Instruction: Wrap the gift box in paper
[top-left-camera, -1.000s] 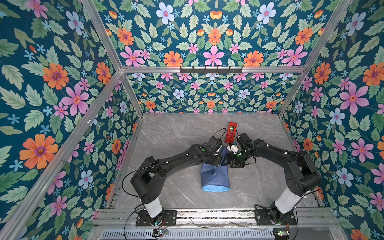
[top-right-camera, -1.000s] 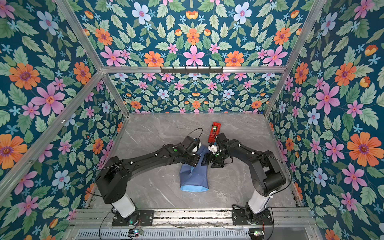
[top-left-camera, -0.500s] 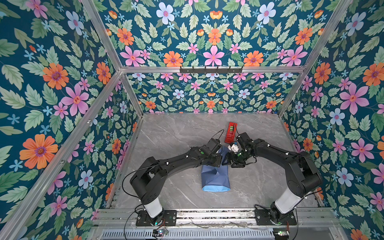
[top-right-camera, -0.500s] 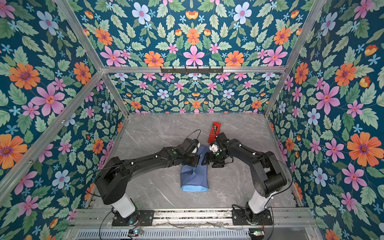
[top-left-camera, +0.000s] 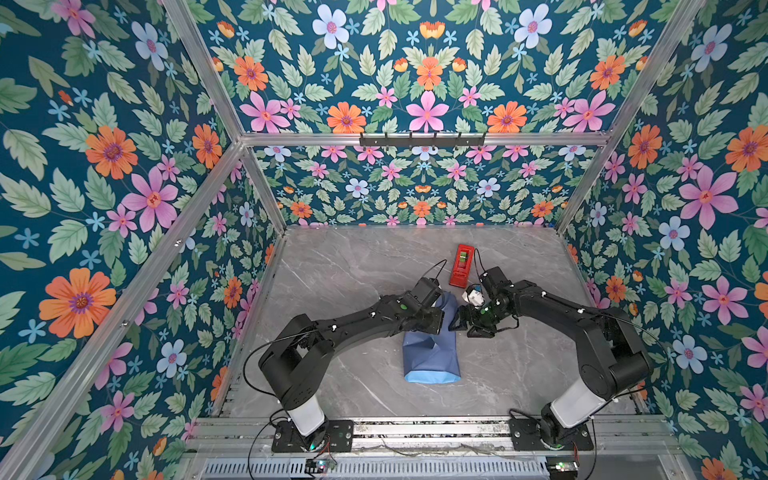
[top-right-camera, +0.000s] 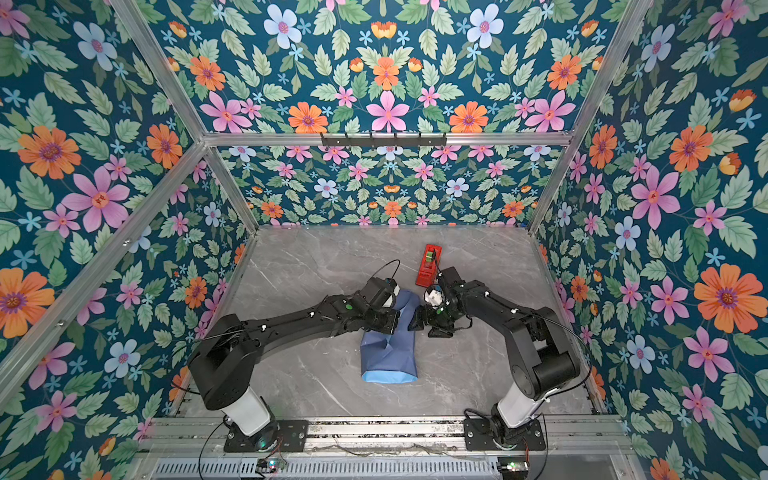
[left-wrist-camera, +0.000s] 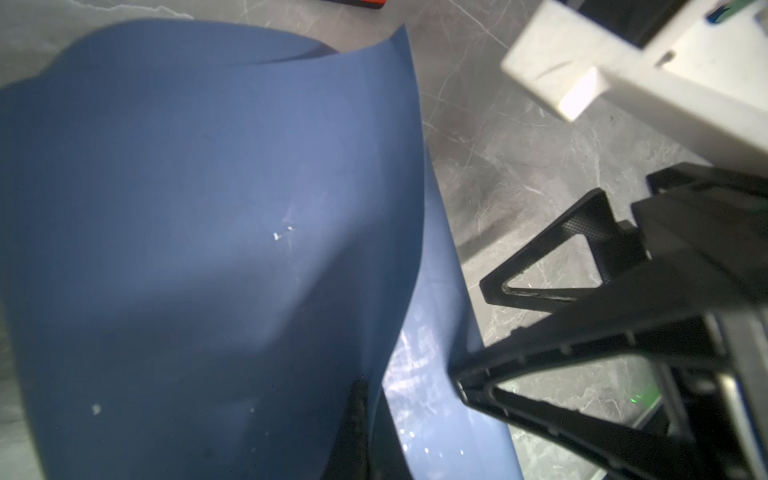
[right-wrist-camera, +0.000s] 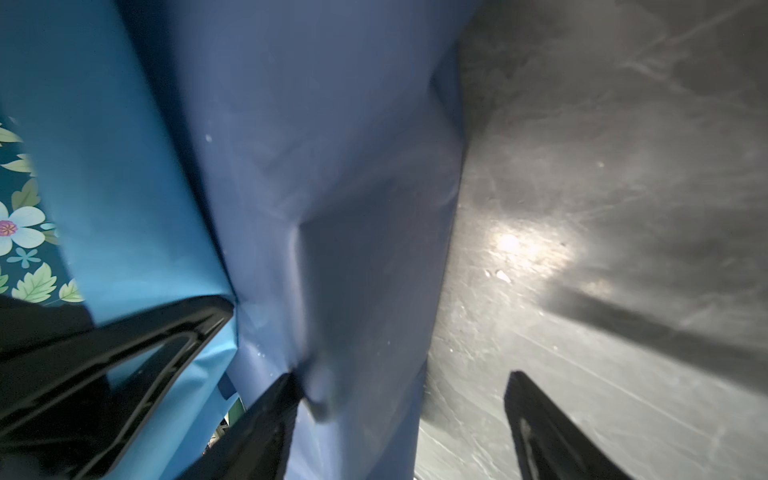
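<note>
Top views both show the paper (top-left-camera: 432, 357) folded into a bundle; left gripper (top-left-camera: 435, 321) pinches its raised flap at the 12 o'clock end, right gripper (top-left-camera: 456, 323) gapes just beside, at the flap's 3 o'clock; the gift box is out of sight.

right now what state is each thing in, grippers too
blue creased paper sheet: folded into a bundle, far end lifted
left gripper: shut on the paper's lifted end
right gripper: open around the paper's side edge
red plastic tape dispenser: lying flat, untouched
gift box: not visible
</note>
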